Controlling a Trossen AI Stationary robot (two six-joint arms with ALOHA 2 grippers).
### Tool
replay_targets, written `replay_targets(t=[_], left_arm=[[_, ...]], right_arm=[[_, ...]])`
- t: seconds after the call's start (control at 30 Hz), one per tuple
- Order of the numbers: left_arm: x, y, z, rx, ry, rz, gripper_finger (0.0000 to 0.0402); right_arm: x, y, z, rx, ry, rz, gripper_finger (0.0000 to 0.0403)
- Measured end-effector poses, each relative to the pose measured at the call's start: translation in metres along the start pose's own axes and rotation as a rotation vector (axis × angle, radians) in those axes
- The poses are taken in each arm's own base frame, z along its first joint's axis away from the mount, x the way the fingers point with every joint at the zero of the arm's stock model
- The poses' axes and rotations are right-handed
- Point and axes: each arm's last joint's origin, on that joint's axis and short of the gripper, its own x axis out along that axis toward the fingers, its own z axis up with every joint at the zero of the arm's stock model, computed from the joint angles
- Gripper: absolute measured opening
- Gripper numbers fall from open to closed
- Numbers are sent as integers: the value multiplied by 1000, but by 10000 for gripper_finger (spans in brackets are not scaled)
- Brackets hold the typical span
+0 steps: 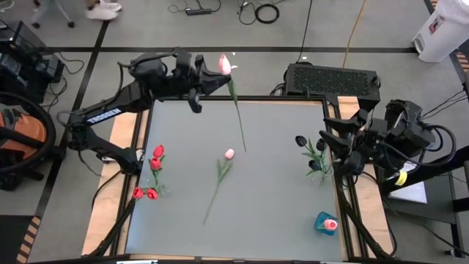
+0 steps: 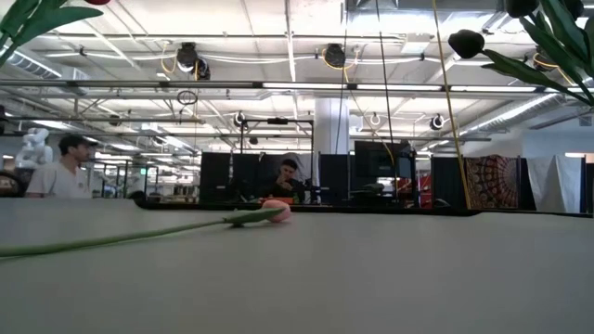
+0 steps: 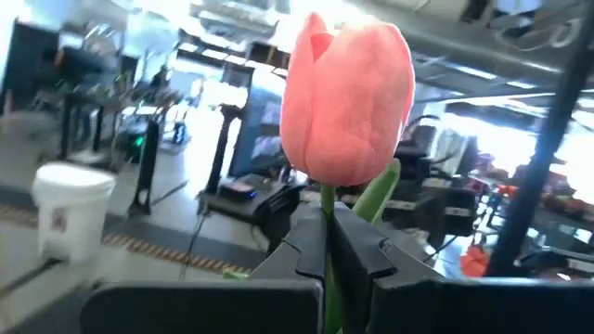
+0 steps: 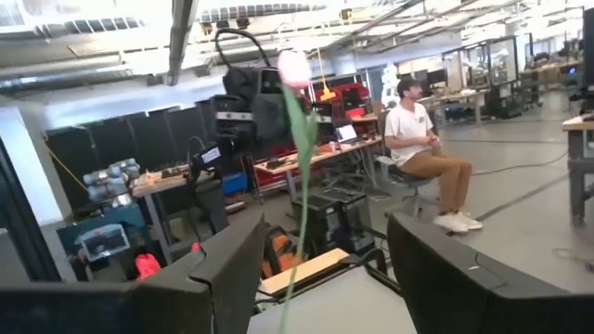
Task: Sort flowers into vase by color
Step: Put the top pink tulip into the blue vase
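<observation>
In the overhead view, my left pincer (image 1: 207, 79) sat near the upper edge of the frame, left of centre, pressed together on the stem of a pink tulip (image 1: 225, 64) just below its head. The wrist view confirmed it: the dark fingers (image 3: 311, 243) met around the green stem, the pink head standing directly above them. From that pinch, the long stem ran away toward the lower right of the overhead frame, ending above the middle of the grey desk (image 1: 271, 213).

My right pincer (image 1: 338, 150) waited at the right edge of the desk, spread and holding nothing, beside the black tulips (image 1: 311, 152).

A second pink tulip (image 1: 222, 169) lay flat near the centre of the frame, head toward the top, stem slanting to the lower left. The red tulips (image 1: 152, 173) stood clustered at the left edge.

I could not make out a separate vase for pink. As I judged it, the held flower's long axis pointed toward the desk centre, and my left arm was the nearer one for any placement there.
</observation>
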Motion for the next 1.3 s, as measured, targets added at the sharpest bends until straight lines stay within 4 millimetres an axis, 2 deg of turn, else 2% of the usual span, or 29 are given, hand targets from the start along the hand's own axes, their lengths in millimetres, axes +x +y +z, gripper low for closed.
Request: replay_targets(t=[0.23,0.53,0.77,0.9,1.0,1.3], left_arm=[[11,-12,-9,4,8,-56,6],[55,-25,-41,-26,37,-153,6],[85,-41,-35,-23,9,-253,6],[93,-47,-28,-21,-1,-283,6],[94,-51,-25,-16,3,-290,6],[102,-57,-37,-25,51,-304,6]], right_arm=[[3,0,0,75,-16,23,219],[19,9,-8,71,-49,99,219],[36,18,-20,94,-55,169,219],[43,18,-21,106,-44,194,219],[50,20,-18,83,17,213,219],[80,25,8,-27,207,211,219]])
